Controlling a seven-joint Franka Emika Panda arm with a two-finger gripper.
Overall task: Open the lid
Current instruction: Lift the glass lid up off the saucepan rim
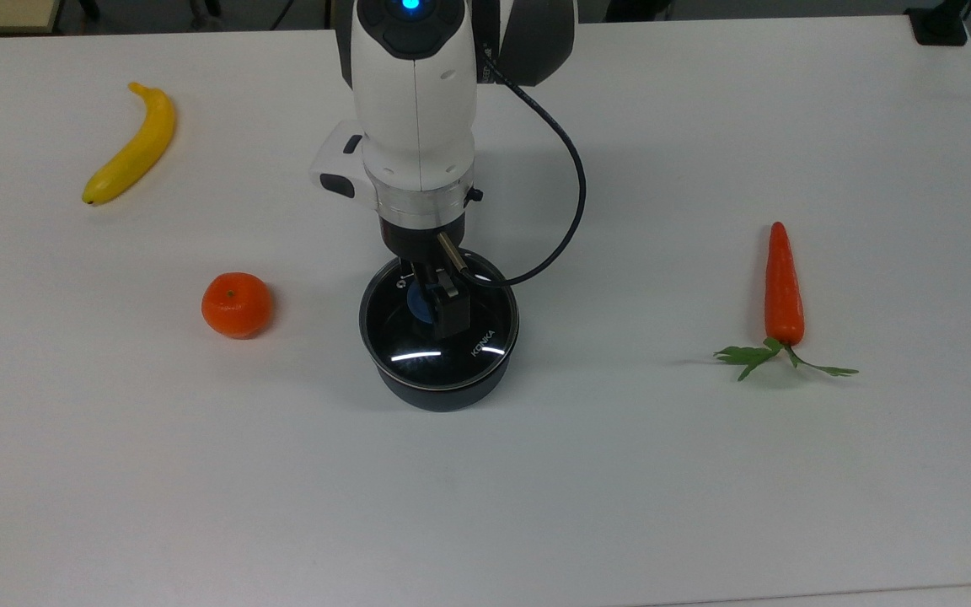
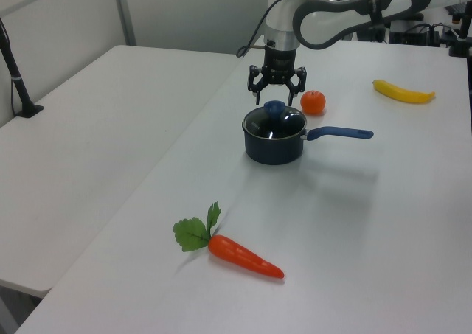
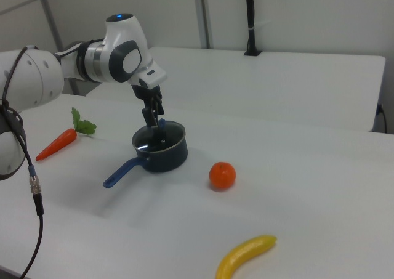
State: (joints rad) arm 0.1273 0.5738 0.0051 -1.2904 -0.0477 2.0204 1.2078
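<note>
The lid (image 1: 415, 344), a clear glass disc with a metal rim and "KONKA" print, sits closed on the dark saucepan (image 1: 443, 393). Its blue knob (image 1: 417, 304) is partly covered by my gripper (image 1: 440, 308) in the top view. In the left view my gripper (image 2: 275, 99) is open, its fingers spread to either side just above the knob (image 2: 274, 109), with nothing held. The right view has the gripper (image 3: 154, 124) pointing down over the lid (image 3: 161, 138). The pan's blue handle (image 2: 341, 133) points to the left view's right.
On the white table (image 1: 620, 472) lie a banana (image 1: 133, 145) at the top view's upper left, an orange (image 1: 236, 304) left of the pan, and a carrot (image 1: 783, 287) with green leaves at the right. A black cable (image 1: 565, 177) loops off the wrist.
</note>
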